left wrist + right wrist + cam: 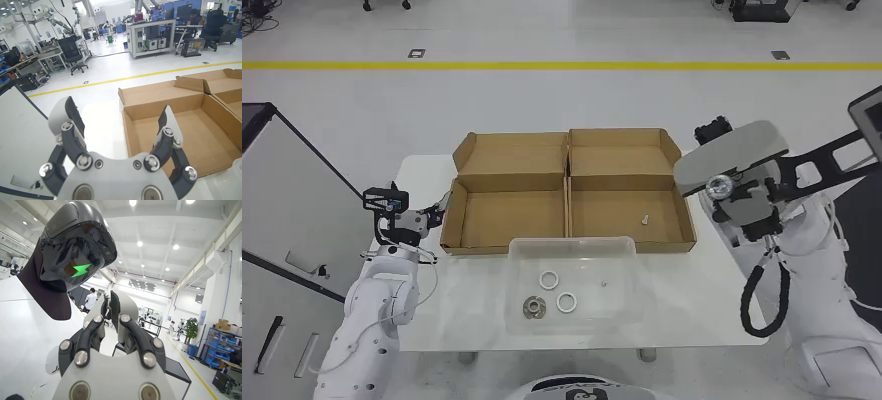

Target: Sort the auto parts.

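Two rings (551, 278), metal hub (532, 306) in bin (572, 241) | screw (642, 218) in right box (602, 212) | left pincer (119, 106) apart by left box (502, 218) | right pincer (108, 297) raised, grip can't be told

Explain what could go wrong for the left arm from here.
The left gripper, jaws open, sits beside the left box; swinging toward the clear bin could snag its cardboard wall and shift it. In the bin, a white ring lies close to the metal part, so a grasp might nudge both.
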You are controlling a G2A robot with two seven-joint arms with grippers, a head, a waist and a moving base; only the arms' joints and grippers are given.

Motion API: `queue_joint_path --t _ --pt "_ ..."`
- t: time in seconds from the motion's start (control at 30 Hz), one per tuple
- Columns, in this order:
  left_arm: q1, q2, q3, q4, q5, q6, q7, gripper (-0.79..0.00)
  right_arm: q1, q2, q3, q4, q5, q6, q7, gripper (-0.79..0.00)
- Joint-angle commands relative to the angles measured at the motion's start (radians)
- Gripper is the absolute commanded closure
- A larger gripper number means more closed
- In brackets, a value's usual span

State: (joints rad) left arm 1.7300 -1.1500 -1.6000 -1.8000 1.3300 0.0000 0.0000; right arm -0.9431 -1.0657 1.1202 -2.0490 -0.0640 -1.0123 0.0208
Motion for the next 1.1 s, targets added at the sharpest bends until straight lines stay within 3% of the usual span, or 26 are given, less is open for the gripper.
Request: queue_joint_path --t 0.0,0.17,0.33,0.47,0.63,0.73,0.8,1.07 --pt "0.0 0.0 0.0 0.0 0.0 0.0 0.0 -0.785 0.0 0.0 0.0 0.0 0.0 0.0 0.0 0.0" --pt "0.0 0.0 0.0 0.0 0.0 0.0 0.0 -0.785 -0.051 0.014 0.062 0.027 -0.056 0.081 0.123 0.0" --pt "0.0 0.0 0.0 0.0 0.0 0.0 0.0 -0.785 -0.139 0.053 0.213 0.059 -0.038 0.098 0.331 0.0" --pt "0.0 0.0 0.0 0.0 0.0 0.0 0.0 -0.785 -0.208 0.092 0.365 0.085 -0.029 0.13 0.555 0.0" --pt "0.0 0.0 0.0 0.0 0.0 0.0 0.0 -0.785 -0.193 0.134 0.475 0.099 -0.072 0.223 0.892 0.0" --pt "0.0 0.0 0.0 0.0 0.0 0.0 0.0 -0.785 -0.126 0.149 0.456 0.119 -0.102 0.275 1.051 0.0" --pt "0.0 0.0 0.0 0.0 0.0 0.0 0.0 -0.785 -0.066 0.158 0.402 0.132 -0.169 0.305 1.093 0.0" --pt "0.0 0.0 0.0 0.0 0.0 0.0 0.0 -0.785 0.2 0.21 0.058 0.312 -0.519 0.282 1.07 0.0"
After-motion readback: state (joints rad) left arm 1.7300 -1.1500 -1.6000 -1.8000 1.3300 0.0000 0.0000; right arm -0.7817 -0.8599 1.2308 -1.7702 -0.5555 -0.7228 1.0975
